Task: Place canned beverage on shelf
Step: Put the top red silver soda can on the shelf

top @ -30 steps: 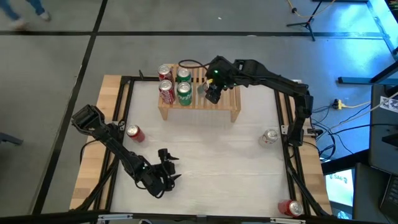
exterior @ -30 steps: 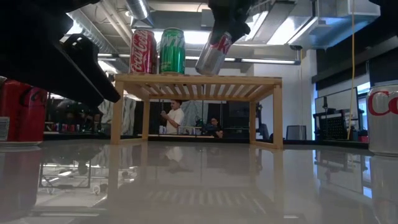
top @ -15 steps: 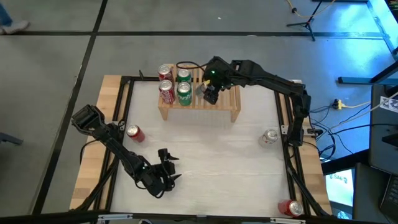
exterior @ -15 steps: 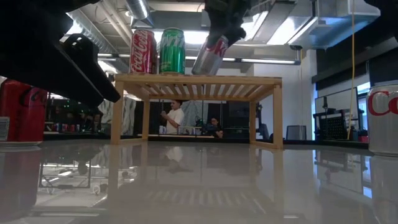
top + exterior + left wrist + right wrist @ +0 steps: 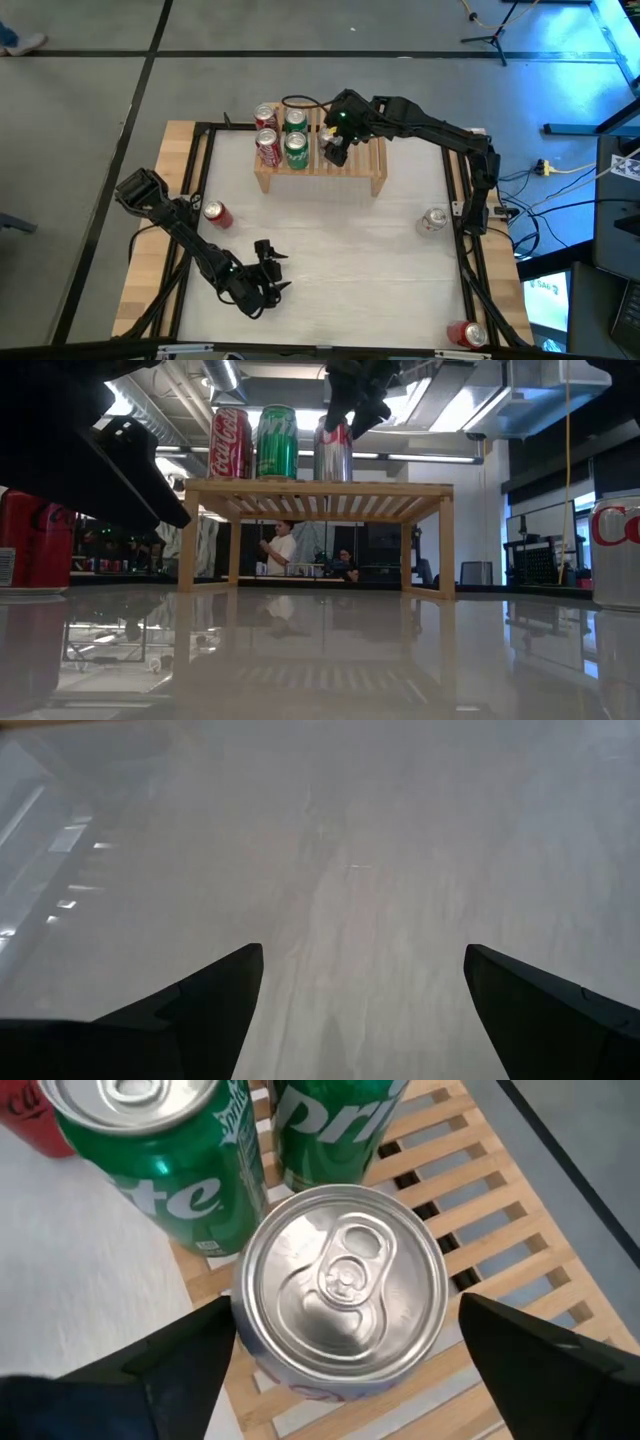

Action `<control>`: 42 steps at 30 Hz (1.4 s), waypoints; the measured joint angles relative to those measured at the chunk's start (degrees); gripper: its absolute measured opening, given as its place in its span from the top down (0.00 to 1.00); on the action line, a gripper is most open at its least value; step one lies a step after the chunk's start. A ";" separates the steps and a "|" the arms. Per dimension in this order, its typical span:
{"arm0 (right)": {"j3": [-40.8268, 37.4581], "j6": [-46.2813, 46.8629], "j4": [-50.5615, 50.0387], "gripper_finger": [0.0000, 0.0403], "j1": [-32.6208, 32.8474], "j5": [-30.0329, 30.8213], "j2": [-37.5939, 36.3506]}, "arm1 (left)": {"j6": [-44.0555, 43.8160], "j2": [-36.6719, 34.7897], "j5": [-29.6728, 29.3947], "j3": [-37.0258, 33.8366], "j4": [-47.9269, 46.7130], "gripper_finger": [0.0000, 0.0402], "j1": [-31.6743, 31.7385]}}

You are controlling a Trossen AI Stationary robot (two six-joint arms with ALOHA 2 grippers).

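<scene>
A silver can stands upright on the light-wood slatted shelf, next to two green cans and two red cans; it also shows in the low view. My right gripper hangs over it, pointing down, open, with one finger on either side of the can's top. A strip of shelf shows between one finger and the can. My left gripper is open and empty low over the table's near left part. My right gripper comes at the silver can from above. One fingertip lies right against the can's upper wall, and I cannot tell whether it touches. The other finger stands apart from the can. The can rests on its base on the shelf's slats.
A red can stands on the table at the left, a silver can stands at the right, and another red can is at the near right corner. The shelf's right half is bare. People show in the room beyond the shelf.
My right gripper has gone a little toward the table's left edge with the silver can. The can hung tilted from the gripper over the shelf, its lower end toward the green cans. It now stands upright on the slats beside them.
</scene>
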 joint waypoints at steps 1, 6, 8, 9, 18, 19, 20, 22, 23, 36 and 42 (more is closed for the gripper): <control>0.00 -0.08 0.02 0.06 -0.02 0.01 0.00 | 0.00 0.00 0.05 0.00 -0.02 0.16 0.00; 0.00 -1.05 2.05 0.06 -0.01 0.94 0.00 | 0.02 0.00 0.08 0.00 0.00 0.16 0.00; 0.00 -1.06 3.56 0.06 -0.02 0.97 0.00 | 0.02 0.00 0.08 0.00 0.00 0.16 0.00; 0.00 -1.05 4.16 0.06 -0.02 0.98 0.00 | 0.02 0.00 0.08 0.00 0.00 0.16 0.00; 0.00 -1.22 5.84 0.06 -0.01 1.05 0.00 | 0.02 0.00 0.08 0.00 0.00 0.16 0.00; 0.09 -1.37 5.57 0.06 0.01 1.05 -0.04 | 0.02 0.00 0.08 0.00 0.00 0.16 0.00; 0.47 -1.60 4.67 0.06 0.03 1.05 -0.11 | 0.02 0.00 0.08 0.00 0.00 0.16 0.00; 2.11 -2.05 2.43 0.06 0.68 1.10 -0.17 | 0.02 0.00 0.08 0.00 0.00 0.16 0.00; 3.53 -2.13 0.66 0.06 0.89 1.45 -0.25 | 0.02 0.00 0.08 0.00 0.00 0.16 0.00; 2.49 -0.56 -13.54 0.06 10.02 13.85 -0.97 | 0.00 0.00 -0.13 0.00 0.12 0.16 -0.44; -7.60 -0.43 -12.60 0.06 10.85 23.55 -0.89 | 0.02 0.00 -0.36 0.00 0.37 0.16 -1.06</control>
